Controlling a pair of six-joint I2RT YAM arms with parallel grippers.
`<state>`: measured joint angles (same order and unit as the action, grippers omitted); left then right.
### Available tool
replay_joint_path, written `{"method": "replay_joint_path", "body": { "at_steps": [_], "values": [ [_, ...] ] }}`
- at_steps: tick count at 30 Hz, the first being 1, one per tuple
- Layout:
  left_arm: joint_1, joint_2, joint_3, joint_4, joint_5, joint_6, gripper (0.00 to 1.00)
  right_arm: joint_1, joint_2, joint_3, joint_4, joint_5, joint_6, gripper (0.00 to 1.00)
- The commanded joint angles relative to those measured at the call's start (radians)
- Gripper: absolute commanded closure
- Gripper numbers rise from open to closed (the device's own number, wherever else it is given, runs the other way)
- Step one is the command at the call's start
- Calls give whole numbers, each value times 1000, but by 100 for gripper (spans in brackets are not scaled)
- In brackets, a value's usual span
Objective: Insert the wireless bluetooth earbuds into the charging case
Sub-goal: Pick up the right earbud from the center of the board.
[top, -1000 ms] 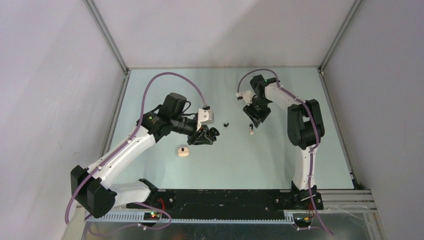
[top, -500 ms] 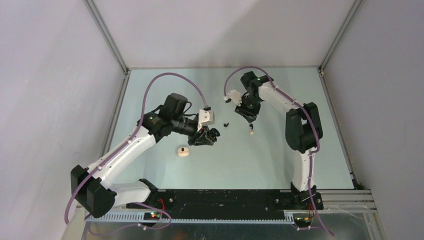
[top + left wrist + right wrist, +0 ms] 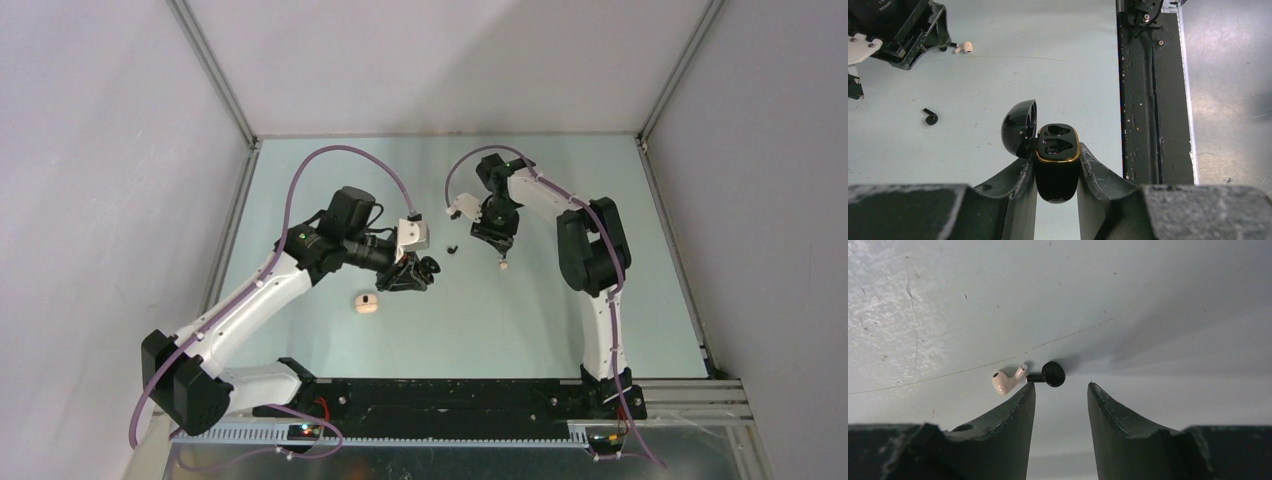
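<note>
My left gripper [image 3: 1057,150] is shut on a glossy black charging case [image 3: 1057,172] with a gold rim. Its lid [image 3: 1018,129] is swung open and both sockets are empty. In the top view it hangs mid-table [image 3: 428,266]. A small beige pebble-shaped case [image 3: 367,302] lies on the table near it. My right gripper [image 3: 1060,387] stands open just above the table, and nothing is between its fingers. A cream-white earbud [image 3: 1007,381] and a black earbud [image 3: 1052,374] lie together just past its left fingertip. Another black earbud [image 3: 452,248] lies between the two grippers.
The pale green table [image 3: 560,320] is walled by grey panels on three sides. A black base rail [image 3: 1148,100] runs along the near edge. The purple cables [image 3: 300,180] arch over both arms.
The right arm has moved only a little and its gripper has turned, still low over the white and black earbuds. The left arm and its case have not moved.
</note>
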<state>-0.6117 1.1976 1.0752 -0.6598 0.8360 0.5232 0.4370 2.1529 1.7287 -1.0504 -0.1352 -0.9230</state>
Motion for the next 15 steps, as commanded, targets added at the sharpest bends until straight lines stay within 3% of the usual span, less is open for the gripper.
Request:
{"method": "replay_joint_path", "body": {
  "at_steps": [1, 15],
  "values": [
    [-8, -1, 8, 15, -6, 8, 100, 3, 20, 46, -21, 9, -28, 52],
    [-12, 9, 9, 12, -10, 10, 100, 12, 57, 55, -23, -14, -29, 56]
  ]
}}
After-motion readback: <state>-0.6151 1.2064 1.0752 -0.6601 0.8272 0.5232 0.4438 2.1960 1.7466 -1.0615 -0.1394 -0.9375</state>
